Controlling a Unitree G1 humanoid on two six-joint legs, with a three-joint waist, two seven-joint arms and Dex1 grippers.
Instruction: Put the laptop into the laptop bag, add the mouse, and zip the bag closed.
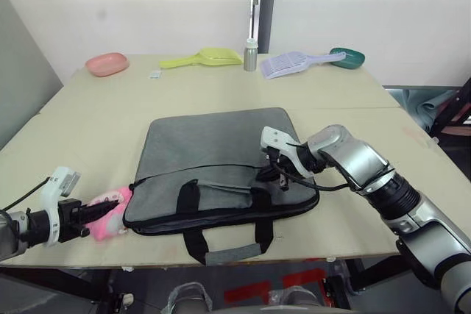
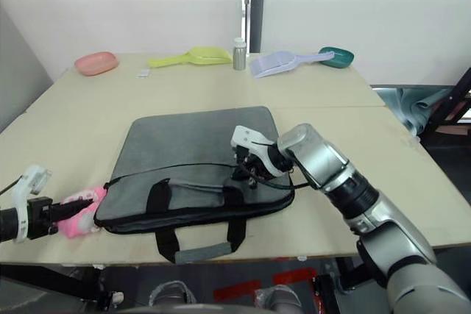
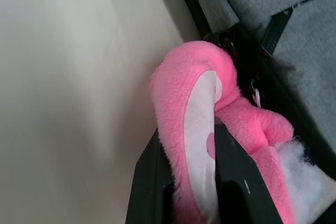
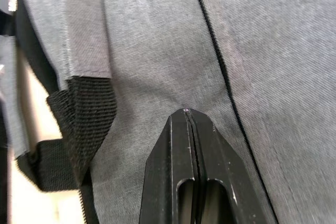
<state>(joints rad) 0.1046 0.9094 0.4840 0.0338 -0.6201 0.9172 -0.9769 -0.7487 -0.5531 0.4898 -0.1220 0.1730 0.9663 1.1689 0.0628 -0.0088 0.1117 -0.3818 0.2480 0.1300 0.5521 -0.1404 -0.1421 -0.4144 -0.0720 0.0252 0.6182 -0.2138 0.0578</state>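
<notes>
The grey laptop bag [image 1: 206, 148] lies flat on the table near its front edge, black handles [image 1: 193, 234] toward me. The laptop and the mouse are hidden or out of view. My right gripper [image 1: 274, 174] rests shut on the bag's top, right of centre, beside the dark zip line [image 4: 220, 66]; its fingertips [image 4: 185, 116] press together on the grey fabric with nothing visible between them. My left gripper [image 1: 99, 213] sits at the bag's front left corner, shut on a fluffy pink plush toy [image 3: 197, 103] that touches the bag's edge.
Along the far edge of the tan table [image 1: 96, 123] stand a pink dish [image 1: 107, 64], a yellow scoop [image 1: 206, 56], a small metal bottle [image 1: 250, 55], a lavender scoop [image 1: 291, 64] and a green dish [image 1: 346, 57]. The bag's handle strap [image 1: 229, 254] overhangs the front edge.
</notes>
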